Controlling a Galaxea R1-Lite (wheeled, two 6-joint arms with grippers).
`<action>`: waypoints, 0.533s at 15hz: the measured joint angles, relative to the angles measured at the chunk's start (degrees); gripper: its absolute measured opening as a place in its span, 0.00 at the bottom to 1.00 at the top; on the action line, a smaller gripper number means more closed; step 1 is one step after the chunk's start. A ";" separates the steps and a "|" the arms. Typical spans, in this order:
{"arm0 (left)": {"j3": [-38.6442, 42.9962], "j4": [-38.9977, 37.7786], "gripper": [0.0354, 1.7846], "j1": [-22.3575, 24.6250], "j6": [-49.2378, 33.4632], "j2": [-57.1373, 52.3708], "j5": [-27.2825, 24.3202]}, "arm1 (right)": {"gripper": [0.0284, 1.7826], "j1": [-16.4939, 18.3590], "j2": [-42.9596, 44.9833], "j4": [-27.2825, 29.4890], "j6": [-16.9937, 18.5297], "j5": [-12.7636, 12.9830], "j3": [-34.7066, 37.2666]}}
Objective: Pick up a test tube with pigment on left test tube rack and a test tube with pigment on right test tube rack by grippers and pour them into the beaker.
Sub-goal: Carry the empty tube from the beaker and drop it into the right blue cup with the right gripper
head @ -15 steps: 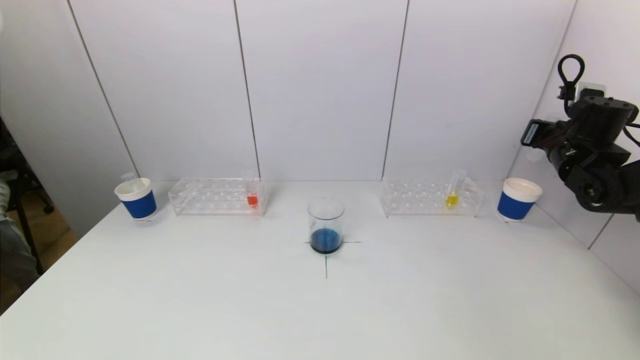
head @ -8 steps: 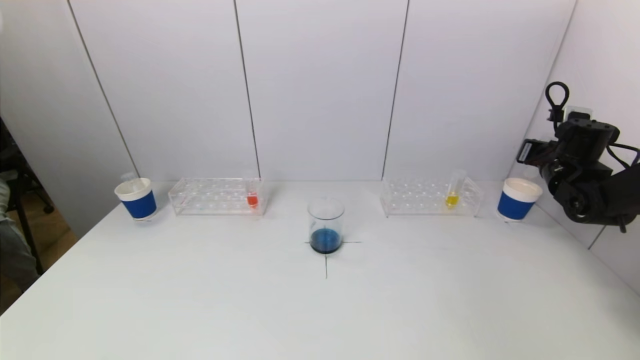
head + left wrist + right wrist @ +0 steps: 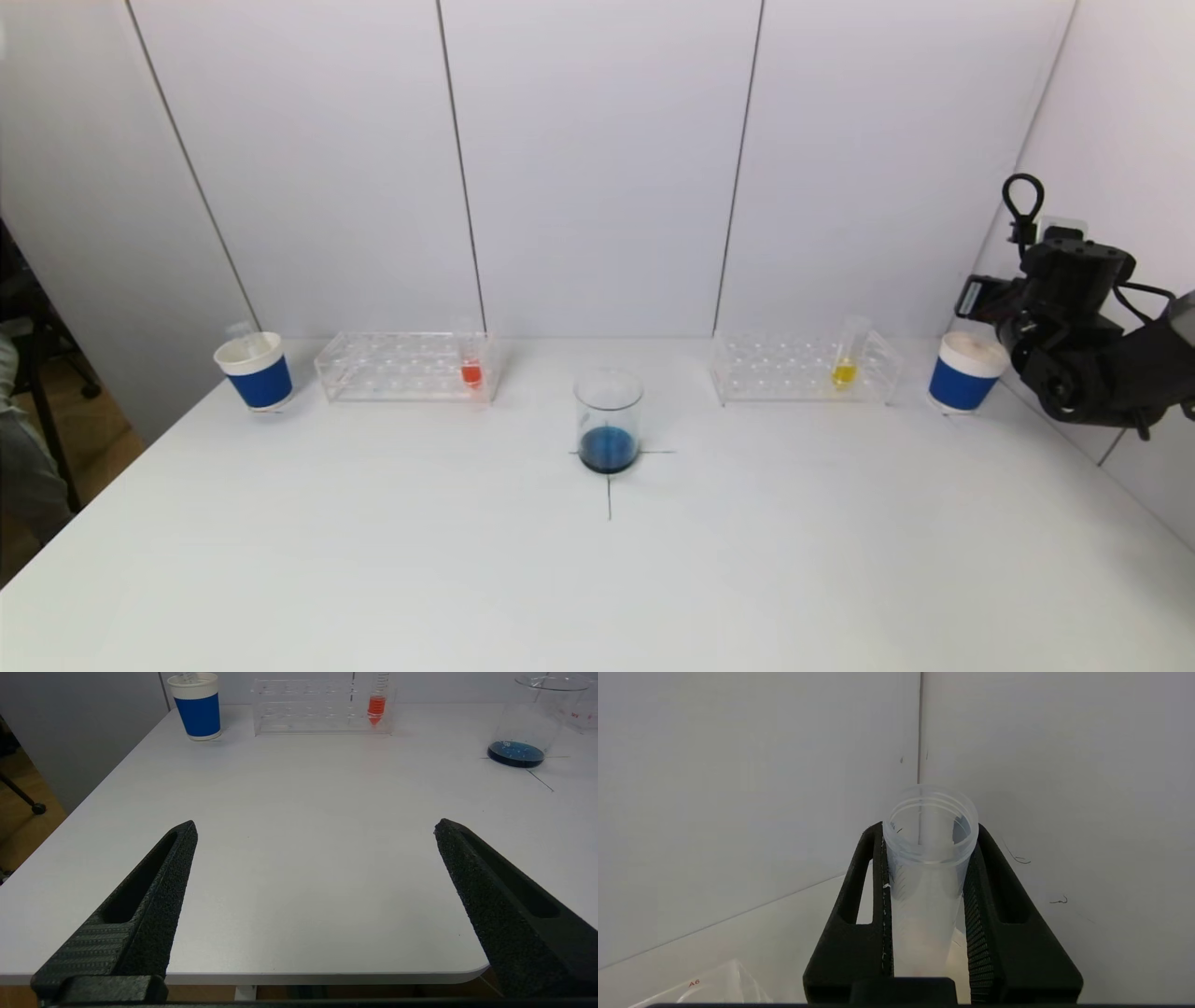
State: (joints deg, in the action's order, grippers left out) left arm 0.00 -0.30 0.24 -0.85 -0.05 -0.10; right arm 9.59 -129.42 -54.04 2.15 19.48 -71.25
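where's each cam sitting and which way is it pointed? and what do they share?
Head: up high, looking forward and down at the table; right claw at the right edge by the right blue cup.
Left wrist: low at the near table edge, facing the beaker; open left claw fingers show.
Right wrist: faces the wall corner; claw shut on an empty test tube.
Shared: head and left wrist both show the beaker and the orange tube.

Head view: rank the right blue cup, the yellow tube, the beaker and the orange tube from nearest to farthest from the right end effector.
From the right end effector, at the table's far right:
1. Right blue cup, just beside it.
2. Yellow tube, in the right rack.
3. Beaker, centre of the table.
4. Orange tube, in the left rack.
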 joint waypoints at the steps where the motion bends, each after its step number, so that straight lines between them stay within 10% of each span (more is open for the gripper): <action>1: 0.00 -0.02 0.99 0.00 0.00 0.00 0.00 | 0.27 0.24 -0.30 0.21 -0.04 -0.11 -0.27; 8: 0.00 -0.02 0.99 0.00 0.00 0.00 0.00 | 0.27 0.24 -2.26 -0.01 0.02 -0.27 0.01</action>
State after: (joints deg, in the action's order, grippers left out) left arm 0.00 -0.33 0.24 -0.85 -0.05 -0.10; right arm 9.84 -131.67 -54.05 2.17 19.21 -71.24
